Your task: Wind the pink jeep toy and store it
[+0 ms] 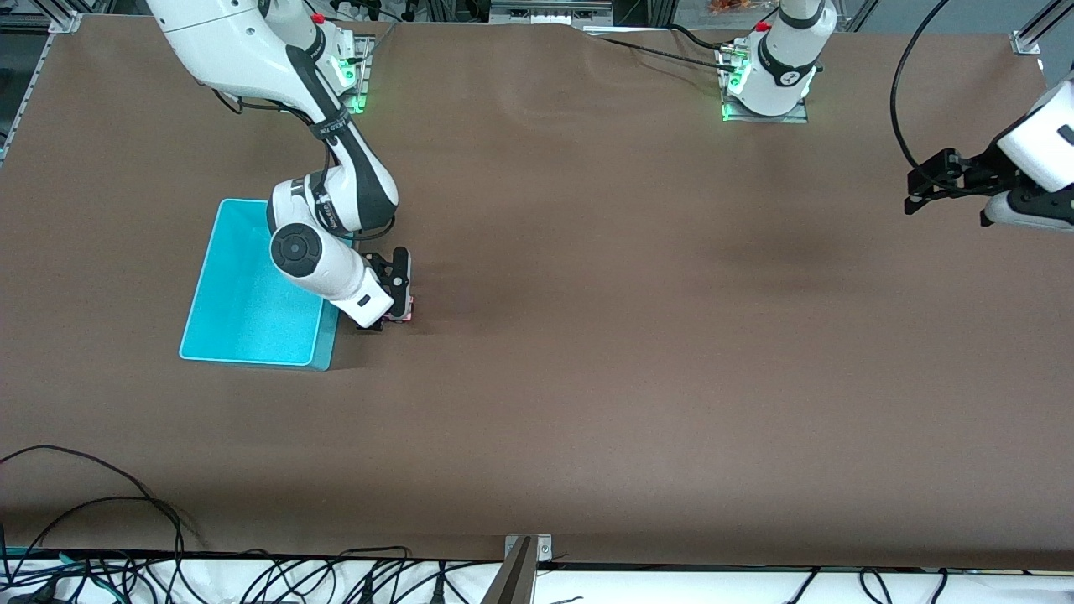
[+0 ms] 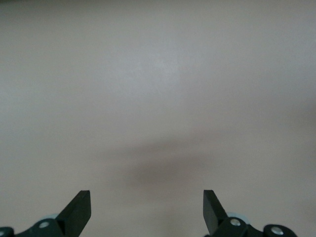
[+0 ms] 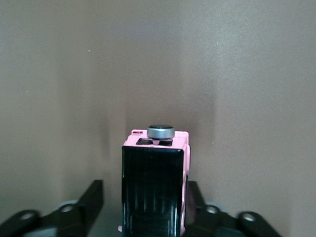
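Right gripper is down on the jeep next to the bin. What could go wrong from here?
1. In the right wrist view a gap shows between one finger and the pink jeep toy; an uneven close may twist it.
2. The right gripper works close beside the cyan bin; a low lift may clip its wall.

Cyan bin and cables on a brown table

A shallow rectangular cyan bin (image 1: 252,289) sits on the brown table (image 1: 638,361) toward the right arm's end, its long sides running toward the front camera, nothing visible inside; black cables (image 1: 109,537) loop along the table's edge nearest that camera; a grey metal bracket (image 1: 522,570) stands at the middle of that edge.
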Motion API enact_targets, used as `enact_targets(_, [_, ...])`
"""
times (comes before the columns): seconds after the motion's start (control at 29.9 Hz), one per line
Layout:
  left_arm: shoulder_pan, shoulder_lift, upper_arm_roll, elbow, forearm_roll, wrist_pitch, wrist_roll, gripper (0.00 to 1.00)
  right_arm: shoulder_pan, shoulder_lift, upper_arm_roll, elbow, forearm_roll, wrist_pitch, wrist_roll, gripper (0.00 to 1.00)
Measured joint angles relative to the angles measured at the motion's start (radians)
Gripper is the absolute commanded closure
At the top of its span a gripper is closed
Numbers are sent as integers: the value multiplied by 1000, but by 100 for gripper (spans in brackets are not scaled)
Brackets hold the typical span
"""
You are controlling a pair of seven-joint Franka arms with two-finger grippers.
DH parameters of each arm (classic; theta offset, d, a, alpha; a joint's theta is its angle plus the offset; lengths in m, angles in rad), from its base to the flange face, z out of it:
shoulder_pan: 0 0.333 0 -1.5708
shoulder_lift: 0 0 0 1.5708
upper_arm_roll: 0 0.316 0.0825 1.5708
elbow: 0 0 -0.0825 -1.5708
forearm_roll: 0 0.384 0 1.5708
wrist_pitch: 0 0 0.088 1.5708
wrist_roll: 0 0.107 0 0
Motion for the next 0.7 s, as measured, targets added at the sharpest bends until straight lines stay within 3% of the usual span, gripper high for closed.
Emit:
enact_targets(0.07, [0,0,0,11,0,-1,0,0,0,0,0,0,0,2,-4,81])
enact_targets(0.43, [1,3,0,20,0,-1,-1,0,18,-10,1,37,0,0,-9,82])
enact_targets(0.7, [1,3,-5,20,0,-1,-1,0,20,-46,-3,196,0,-226,-9,82])
